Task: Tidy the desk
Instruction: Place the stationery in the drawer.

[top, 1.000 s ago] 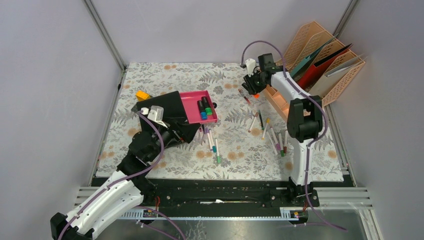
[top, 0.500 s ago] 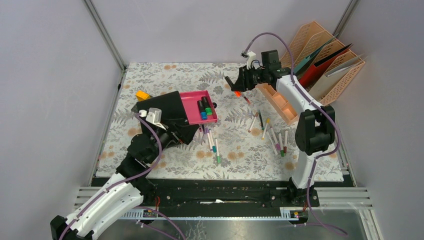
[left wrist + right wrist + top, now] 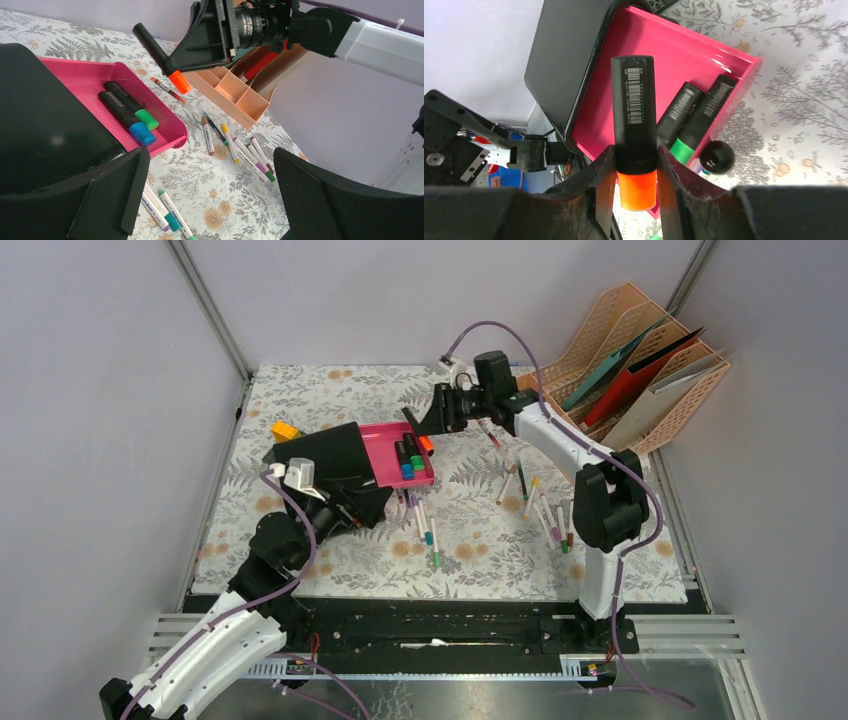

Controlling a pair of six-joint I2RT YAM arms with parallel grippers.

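The right claw (image 3: 636, 172) is found pinched on a black highlighter with an orange cap (image 3: 634, 115), which is held tilted, cap lowest, in the air by the rim of a pink plastic tray (image 3: 664, 55). Two more black highlighters (one blue-capped (image 3: 125, 117), one green-capped (image 3: 131, 104)) are lodged in that tray. The left claw (image 3: 210, 200) is spread wide beside a flat black slab (image 3: 325, 455). The fern-printed desk (image 3: 330, 390) lies under both arms, and thin pens (image 3: 548, 515) are scattered on its right side.

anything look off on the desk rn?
Yes. Thin pens lie scattered at odd angles across the desk, beside the pink tray. A black slab overlaps that tray's left rim, sitting skewed.
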